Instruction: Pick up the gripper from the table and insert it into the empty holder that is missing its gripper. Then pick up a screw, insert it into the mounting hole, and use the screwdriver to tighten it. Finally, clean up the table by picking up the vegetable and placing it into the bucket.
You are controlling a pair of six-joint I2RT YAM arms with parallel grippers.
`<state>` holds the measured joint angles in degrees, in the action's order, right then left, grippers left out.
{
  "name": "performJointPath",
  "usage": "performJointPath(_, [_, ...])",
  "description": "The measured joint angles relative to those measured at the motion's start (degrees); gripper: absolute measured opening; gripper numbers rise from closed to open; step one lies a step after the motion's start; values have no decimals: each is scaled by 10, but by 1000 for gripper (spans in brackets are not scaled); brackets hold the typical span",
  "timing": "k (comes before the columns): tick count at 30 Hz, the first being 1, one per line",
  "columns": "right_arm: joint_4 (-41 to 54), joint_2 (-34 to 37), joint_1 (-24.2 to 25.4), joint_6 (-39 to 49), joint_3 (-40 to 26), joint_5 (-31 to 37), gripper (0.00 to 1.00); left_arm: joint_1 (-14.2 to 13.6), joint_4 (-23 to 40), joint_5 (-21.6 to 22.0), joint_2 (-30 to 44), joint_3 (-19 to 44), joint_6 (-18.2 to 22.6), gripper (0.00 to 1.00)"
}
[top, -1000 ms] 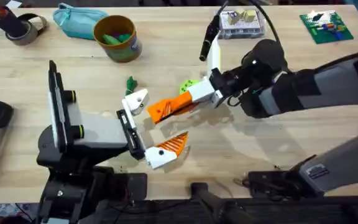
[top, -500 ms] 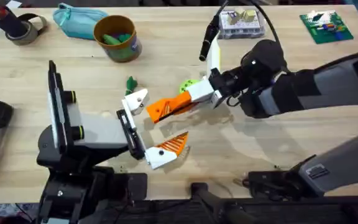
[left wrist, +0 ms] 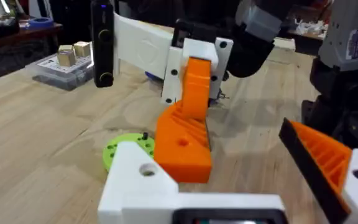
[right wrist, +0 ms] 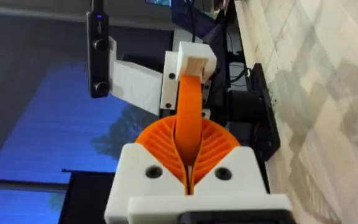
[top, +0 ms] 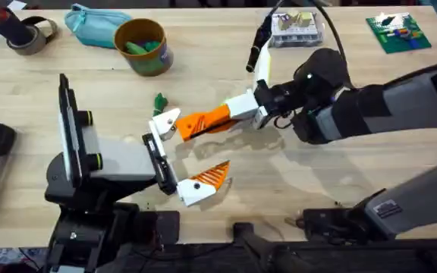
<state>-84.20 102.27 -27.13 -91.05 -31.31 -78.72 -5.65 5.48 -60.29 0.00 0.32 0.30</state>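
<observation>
My right gripper [top: 243, 111] is shut on the loose orange gripper [top: 203, 121] and holds it well above the table [top: 317, 189]. Its ribbed orange pads [right wrist: 216, 146] clamp the finger from both sides. The finger's free end [left wrist: 182, 149] meets the white holder [top: 165, 120] at the far end of the left arm's black rail [top: 158, 161]. The fixed orange finger [top: 209, 177] sits at the rail's near end. My left gripper [top: 188, 150] stands open. A small green vegetable [top: 159, 101] lies just beyond the holder. The bucket [top: 156, 64] stands at the back left with green pieces inside.
A green disc [left wrist: 124, 148] with a small black screw on it lies under the held finger. A clear parts box [top: 294, 30] lies at the back. A green board [top: 397, 32], a tape roll [top: 30, 36] and a teal pouch [top: 89, 23] line the far edge.
The right gripper has carried the orange finger left and slightly away from me, bringing its free end up to the white holder. The left arm has stayed still.
</observation>
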Motion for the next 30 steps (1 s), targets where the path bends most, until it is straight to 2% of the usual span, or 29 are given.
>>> performJointPath(12, [17, 0, -26, 0, 0, 10, 21, 0, 0, -1, 0, 0, 0, 988])
performJointPath(30, [25, 0, -26, -1, 0, 34, 21, 0, 0, -1, 0, 0, 0, 988])
